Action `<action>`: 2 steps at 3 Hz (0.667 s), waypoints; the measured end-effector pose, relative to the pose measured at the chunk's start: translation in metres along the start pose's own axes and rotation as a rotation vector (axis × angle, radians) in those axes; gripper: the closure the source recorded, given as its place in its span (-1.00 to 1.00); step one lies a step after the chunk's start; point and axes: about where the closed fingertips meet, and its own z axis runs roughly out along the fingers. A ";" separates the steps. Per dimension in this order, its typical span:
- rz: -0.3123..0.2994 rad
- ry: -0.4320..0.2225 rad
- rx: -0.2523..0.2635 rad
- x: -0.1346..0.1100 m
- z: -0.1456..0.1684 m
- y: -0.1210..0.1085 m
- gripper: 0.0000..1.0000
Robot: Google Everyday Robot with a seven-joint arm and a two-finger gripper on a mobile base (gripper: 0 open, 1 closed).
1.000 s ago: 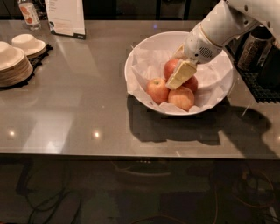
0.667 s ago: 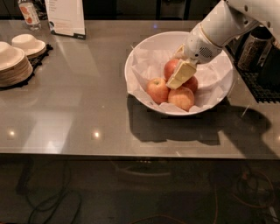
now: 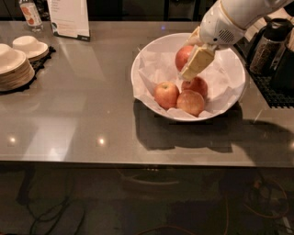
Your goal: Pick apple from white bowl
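- From the camera view, the arm [image 3: 234, 16] came in from the upper right, white and bulky, reaching down over the white bowl [image 3: 134, 78].
- The gripper [image 3: 189, 69] sat inside the bowl, toward its back half and above the fruit, with 1 beige finger [image 3: 198, 59] slanting down to the left in plain sight.
- It was clenched on the apple [image 3: 183, 55]. The red fruit was pressed against that beige finger, and the second finger was hidden behind it.
- The apple was up near the far wall of the bowl, higher than the others and apart from them, with crinkled white paper [image 3: 151, 69] behind it.
- 3 more apples lay low at the front of the bowl: 1 on the left [image 3: 166, 94], 1 at the front right [image 3: 190, 102] touching it, and a darker 1 [image 3: 198, 85] just behind, right under the gripper's tip.
- The bowl stood on the grey table [image 3: 82, 105], right of centre, and threw a dark shadow toward the near edge.
- Far left, a stack of beige plates [image 3: 14, 69] sat beside small beige bowls [image 3: 30, 46], well apart from the white bowl.
- At the back left stood a printed sign [image 3: 69, 18] and a bottle [image 3: 30, 11].
- At the right edge, a dark jar with a lid [image 3: 268, 46] stood on a black mat [image 3: 275, 89], just beside the bowl.
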 end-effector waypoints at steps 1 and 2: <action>-0.045 0.028 0.001 -0.019 -0.019 -0.001 1.00; -0.096 0.030 0.001 -0.036 -0.025 -0.005 1.00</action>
